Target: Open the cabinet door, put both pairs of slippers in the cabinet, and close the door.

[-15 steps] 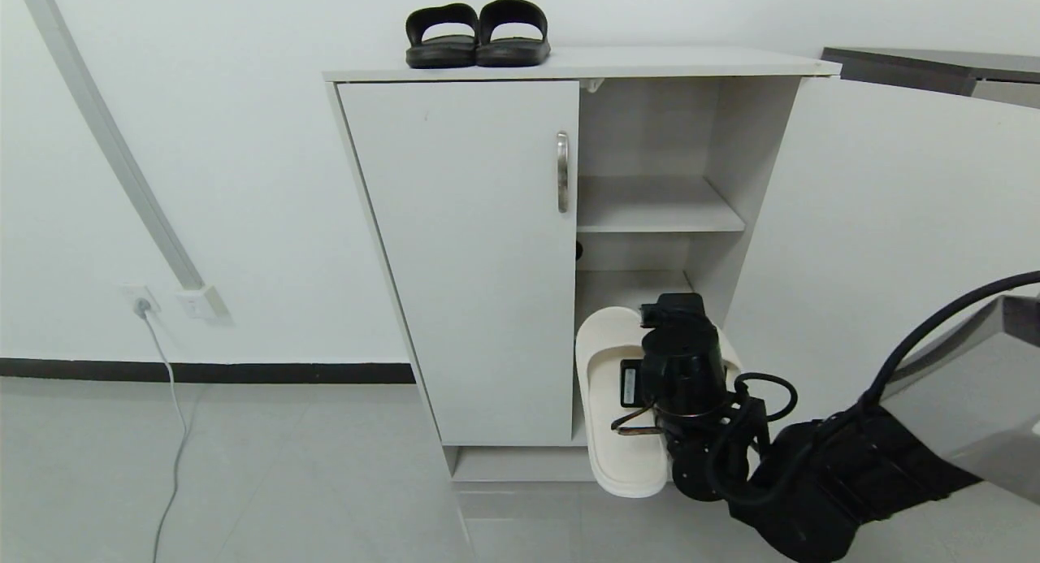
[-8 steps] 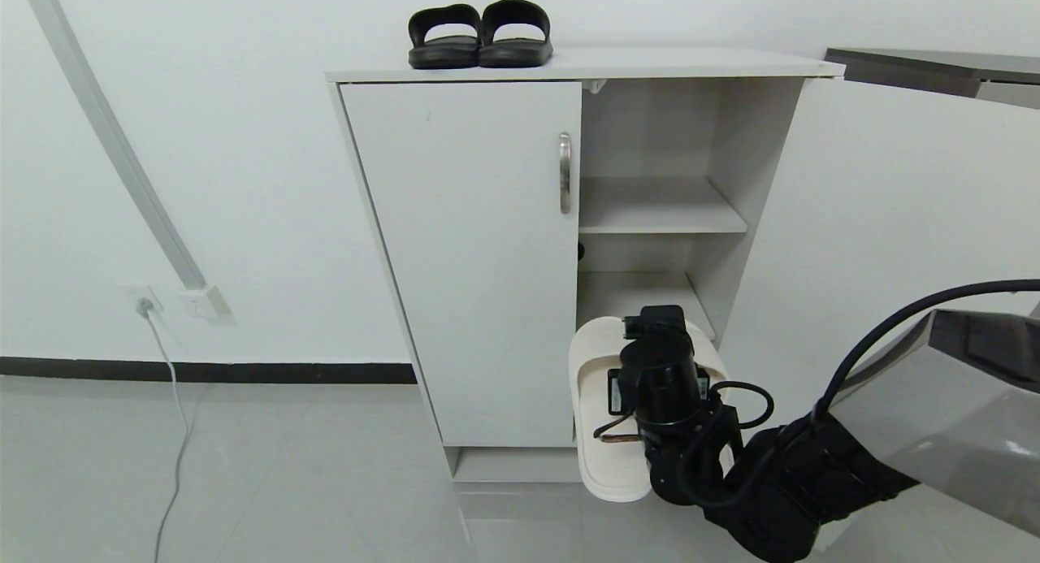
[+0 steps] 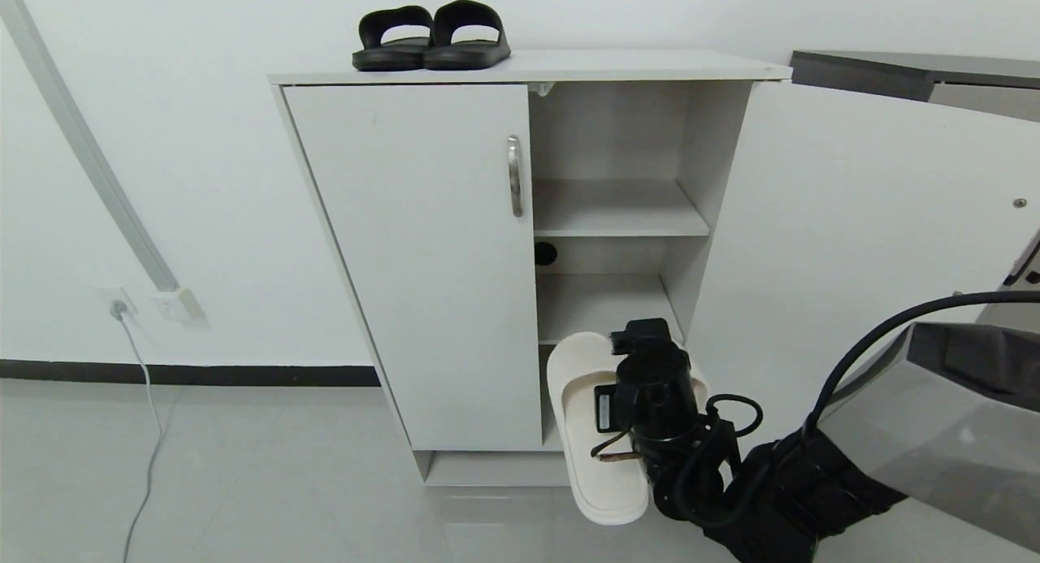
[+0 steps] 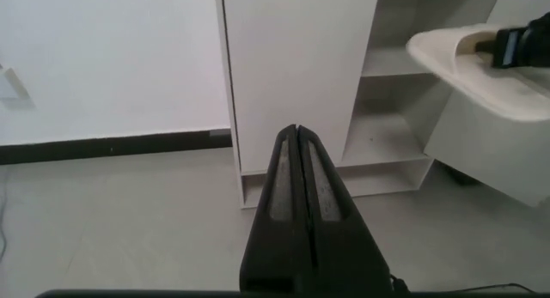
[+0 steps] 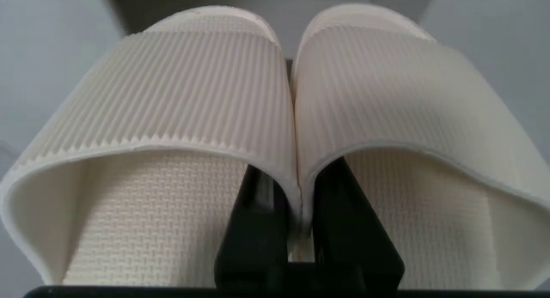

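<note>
Slippers first: your right pincer (image 5: pixel 296 221) is clamped on the adjoining inner sides of the white slippers (image 3: pixel 573 425), held low just outside the open half of the cabinet (image 3: pixel 406 262). Your left pincer (image 4: pixel 296 152) hangs closed and empty. You are mid-placement, so I judge the next move is to slide the pair onto a shelf (image 3: pixel 601 303), then release. Black slippers (image 3: pixel 431 36) sit on the cabinet's top.

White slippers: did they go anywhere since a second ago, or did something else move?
The right gripper, clamped on the white slippers, carried them a little lower in front of the cabinet's open side. The whole head view also slid sideways; that is the camera moving, not the cabinet. Unchanged: the grip, the black slippers on top, the right door open, the left door shut.
</note>
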Available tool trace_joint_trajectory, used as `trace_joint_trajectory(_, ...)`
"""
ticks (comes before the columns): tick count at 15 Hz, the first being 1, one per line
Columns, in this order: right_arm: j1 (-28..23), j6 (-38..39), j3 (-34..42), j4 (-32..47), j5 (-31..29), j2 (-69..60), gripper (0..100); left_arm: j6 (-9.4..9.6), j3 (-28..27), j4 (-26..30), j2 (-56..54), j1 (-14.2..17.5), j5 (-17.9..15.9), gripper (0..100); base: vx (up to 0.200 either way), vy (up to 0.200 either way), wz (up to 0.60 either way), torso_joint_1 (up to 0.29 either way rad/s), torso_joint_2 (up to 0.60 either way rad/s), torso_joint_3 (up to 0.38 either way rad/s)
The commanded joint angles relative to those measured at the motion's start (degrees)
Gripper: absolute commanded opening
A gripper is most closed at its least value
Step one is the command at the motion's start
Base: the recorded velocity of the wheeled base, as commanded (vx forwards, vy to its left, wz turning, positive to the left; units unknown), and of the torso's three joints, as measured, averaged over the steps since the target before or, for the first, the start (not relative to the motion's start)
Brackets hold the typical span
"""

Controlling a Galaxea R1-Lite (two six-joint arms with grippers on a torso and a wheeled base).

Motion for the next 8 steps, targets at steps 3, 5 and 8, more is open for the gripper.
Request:
trace_joint_trajectory(3, 0.16, 0.06, -1.94, -0.24, 1.29, 4.03, 0, 0.11, 0.01, -0.02, 0.11, 0.04, 0.01, 0, 0.0, 0.0, 0.0, 0.0, 0.0, 0.0)
trace_joint_trajectory(5, -0.1, 0.06, -2.21, -0.24, 0.32, 4.56, 0, 0.11, 0.01, -0.02, 0.11, 0.04, -0.08, 0, 0.0, 0.0, 0.0, 0.0, 0.0, 0.0)
trace_joint_trajectory(8, -0.45, 0.06, -2.21, -0.24, 0.06, 4.73, 0, 0.02, 0.01, -0.02, 0.11, 0.04, -0.08, 0, 0.0, 0.0, 0.0, 0.0, 0.0, 0.0)
